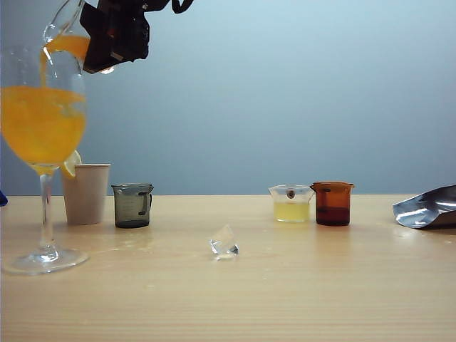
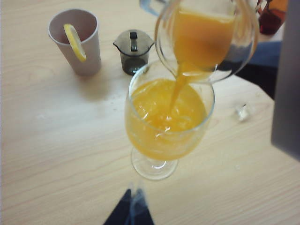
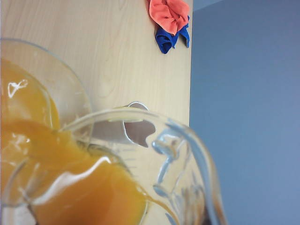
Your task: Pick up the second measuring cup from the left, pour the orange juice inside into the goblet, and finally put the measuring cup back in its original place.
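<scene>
The goblet [image 1: 44, 142] stands at the far left of the table, its bowl about two-thirds full of orange juice [image 1: 39, 125]. Above its rim my right gripper [image 1: 96, 43] has reached across and is shut on the second measuring cup [image 1: 63, 25], which is tipped steeply. A stream of orange juice [image 2: 176, 93] runs from the cup [image 2: 206, 37] into the goblet [image 2: 140, 136]. The right wrist view is filled by the tilted cup [image 3: 187, 154] and its juice [image 3: 84, 197], which hide the jaws. My left gripper [image 2: 132, 208] hangs shut and empty high above the table.
Behind the goblet stand a beige paper cup with a lemon slice [image 1: 86, 192] and a smoky grey cup [image 1: 132, 205]. Further right are a clear cup of pale yellow liquid [image 1: 291, 203], an amber cup [image 1: 332, 203] and a silver foil bag [image 1: 427, 208]. A small clear lump [image 1: 224, 244] lies mid-table.
</scene>
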